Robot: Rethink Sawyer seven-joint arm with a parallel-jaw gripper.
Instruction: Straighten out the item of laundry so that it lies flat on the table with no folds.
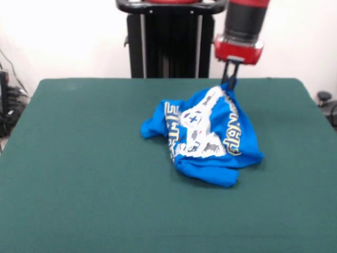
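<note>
laundry item (pixel 202 134) is judged light, soft and limp; it is pinched at its raised far edge by the gripper (pixel 229 84), clamped on cloth, and lies crumpled on the table (pixel 79 184). a hem corner is better grasped.

A single camera looked from across the table (pixel 79 211), raised a little and angled down, facing the arm's pedestal (pixel 171 39) and the pale wall (pixel 58 37) behind. It stood far enough back to take in nearly the whole green top, cropped at the near edge.
</note>
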